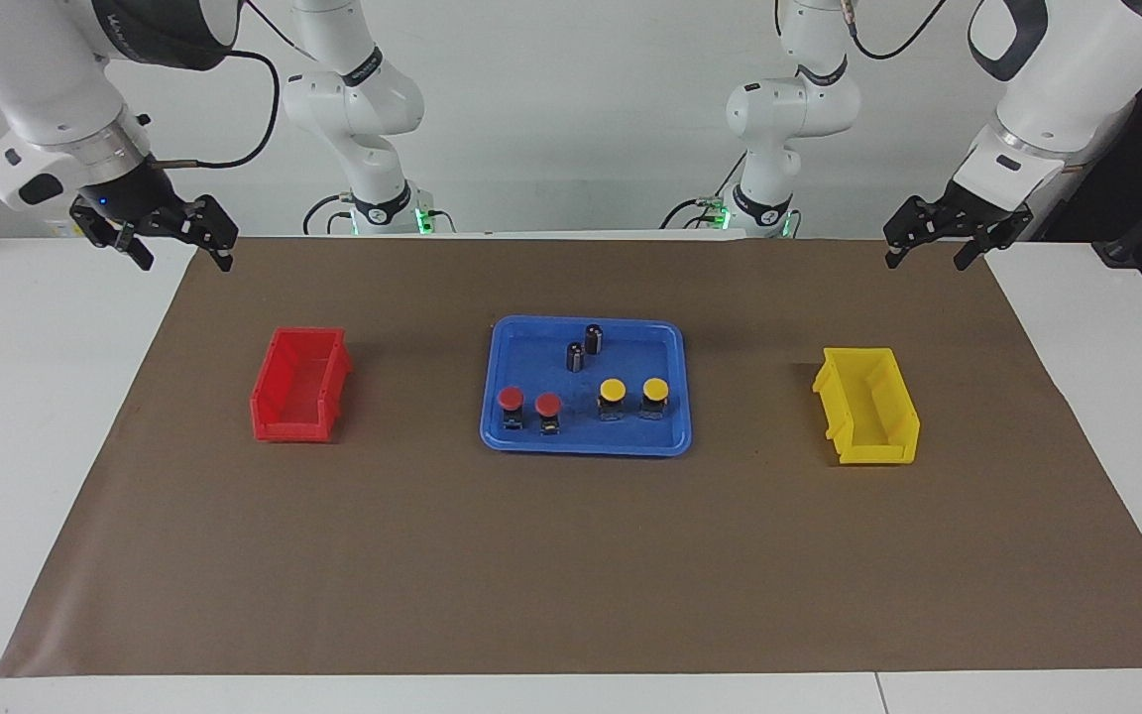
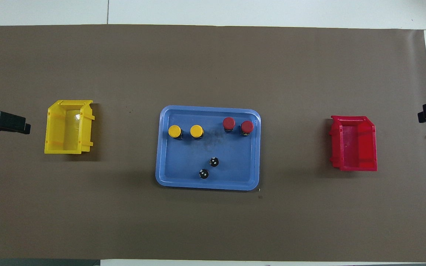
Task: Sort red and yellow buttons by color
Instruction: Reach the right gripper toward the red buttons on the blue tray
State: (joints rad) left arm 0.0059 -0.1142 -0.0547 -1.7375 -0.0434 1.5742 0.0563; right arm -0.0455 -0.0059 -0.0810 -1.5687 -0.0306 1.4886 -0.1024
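Note:
Two red buttons (image 1: pixel 511 405) (image 1: pixel 548 410) and two yellow buttons (image 1: pixel 612 396) (image 1: pixel 654 394) stand in a row in the blue tray (image 1: pixel 586 443), along its edge farther from the robots. The reds are toward the right arm's end and the yellows toward the left arm's end. In the overhead view the yellows (image 2: pixel 175 131) (image 2: pixel 196 131) and reds (image 2: pixel 229 123) (image 2: pixel 247 127) stand upright. My right gripper (image 1: pixel 184 260) is open and empty, raised over the right arm's end of the mat. My left gripper (image 1: pixel 925 264) is open and empty over the left arm's end. Both arms wait.
A red bin (image 1: pixel 295 428) stands toward the right arm's end and a yellow bin (image 1: pixel 878 451) toward the left arm's end, both empty. Two dark capless cylinders (image 1: pixel 593 339) (image 1: pixel 575 357) stand in the tray nearer the robots. A brown mat (image 1: pixel 571 575) covers the table.

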